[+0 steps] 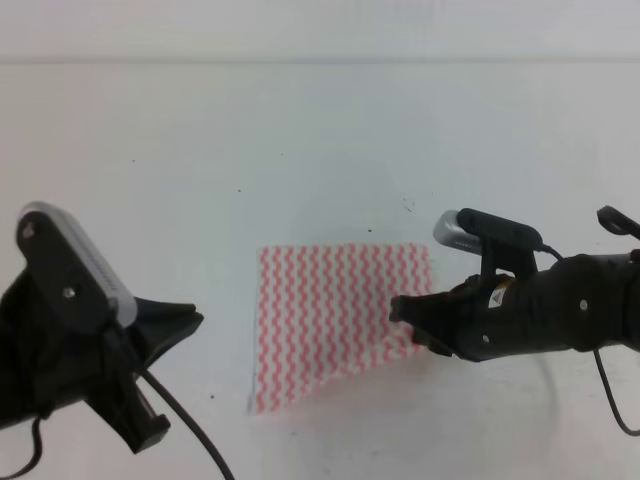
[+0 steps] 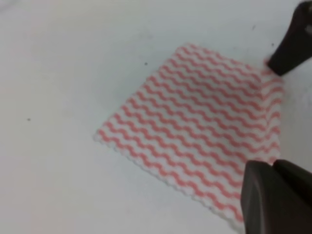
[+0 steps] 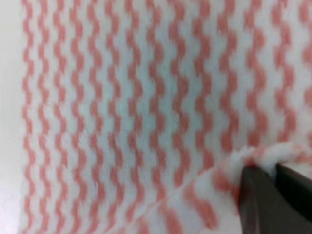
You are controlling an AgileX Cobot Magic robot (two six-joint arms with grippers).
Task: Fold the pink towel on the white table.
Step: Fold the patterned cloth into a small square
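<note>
My left fingers (image 1: 185, 322) hover near the camera, off the cloth; whether they are apart, I cannot tell. My right fingers (image 1: 408, 322) pinch the pink towel (image 1: 335, 315) at its right edge (cloth bunched there). It lies mid-tabletop, otherwise flat on the white table (image 1: 200, 130).

The high view looks down across the white table (image 1: 200, 130); both wrist views share the pink towel (image 2: 195, 131), the right closest.
</note>
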